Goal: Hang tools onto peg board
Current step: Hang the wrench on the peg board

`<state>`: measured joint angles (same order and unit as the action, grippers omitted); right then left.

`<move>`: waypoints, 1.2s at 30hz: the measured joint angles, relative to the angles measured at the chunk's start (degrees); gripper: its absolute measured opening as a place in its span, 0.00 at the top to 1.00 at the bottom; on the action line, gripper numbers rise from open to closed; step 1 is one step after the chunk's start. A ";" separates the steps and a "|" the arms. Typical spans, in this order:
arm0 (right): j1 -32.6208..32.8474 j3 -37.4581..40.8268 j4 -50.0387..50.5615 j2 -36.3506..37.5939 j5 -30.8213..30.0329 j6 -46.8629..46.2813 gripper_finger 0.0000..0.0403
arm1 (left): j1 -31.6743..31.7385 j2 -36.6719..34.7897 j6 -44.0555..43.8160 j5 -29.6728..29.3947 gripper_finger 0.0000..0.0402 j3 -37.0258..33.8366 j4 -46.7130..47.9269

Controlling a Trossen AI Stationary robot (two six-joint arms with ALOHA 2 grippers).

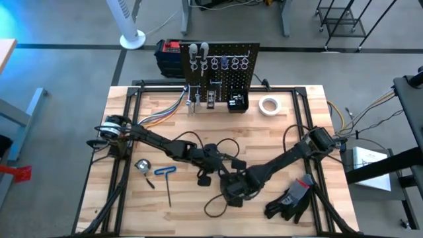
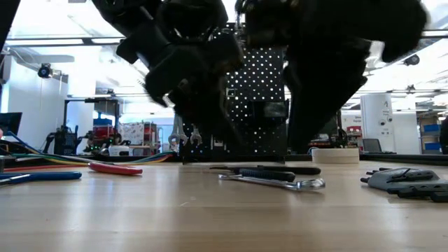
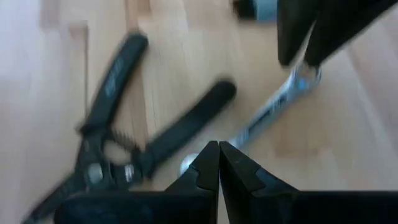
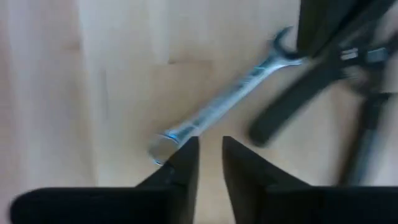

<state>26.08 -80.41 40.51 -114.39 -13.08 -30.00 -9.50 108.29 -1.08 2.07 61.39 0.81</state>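
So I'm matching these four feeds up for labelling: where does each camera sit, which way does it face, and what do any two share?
High view: above the table, looking straight down; both arms, peg board, gloves.
Low view: at table-top height, looking level toward the peg board; dark arm bulk hangs from above.
Left wrist view: on the left arm, looking down at the table; shut left gripper, black pliers.
Right wrist view: on the right arm; right gripper slightly parted.
Shared: both wrist views show the silver wrench.
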 joint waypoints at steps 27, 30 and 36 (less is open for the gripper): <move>-3.34 1.37 -1.82 -3.67 12.95 -3.82 0.71 | 0.04 0.24 0.04 -4.51 1.00 -0.13 8.28; -3.74 1.92 -1.71 -3.67 12.63 -1.42 0.78 | 0.18 0.24 -1.25 -4.57 1.00 -0.13 8.36; -4.39 5.13 -2.75 -3.34 12.26 11.03 0.97 | 0.24 0.24 -2.50 -4.43 1.00 -0.14 10.02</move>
<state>21.69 -75.29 37.76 -117.73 -0.82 -18.98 -9.27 108.53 -3.58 -2.37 61.25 10.82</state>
